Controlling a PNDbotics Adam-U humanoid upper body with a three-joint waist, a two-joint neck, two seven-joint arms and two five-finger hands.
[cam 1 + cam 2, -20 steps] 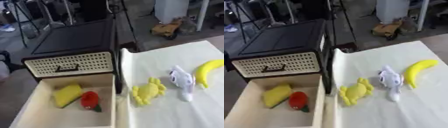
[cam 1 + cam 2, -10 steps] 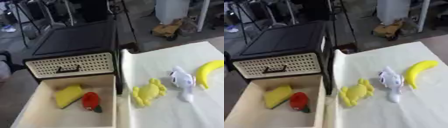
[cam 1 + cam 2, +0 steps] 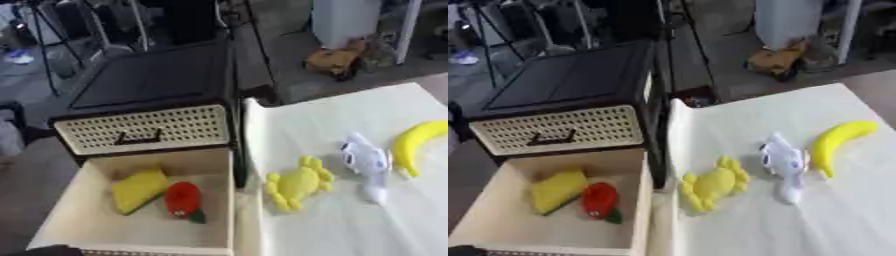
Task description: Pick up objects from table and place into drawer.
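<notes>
Three toys lie on the table (image 3: 815,115): one banana (image 3: 839,141), one white toy (image 3: 783,164), one yellow crab (image 3: 711,183); two in the drawer (image 3: 61,215).

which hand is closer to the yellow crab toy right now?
Can't say: only part of the robot's left hand shows in either eye view. The yellow crab toy lies untouched on the table beside the open drawer, left of the white toy.

Far beyond your table you have a brown cardboard box (image 3: 334,60) on the grey floor, right of centre. A white cabinet (image 3: 348,20) stands just behind it. At the far left, thin black stand legs (image 3: 42,47) rise from the floor.
</notes>
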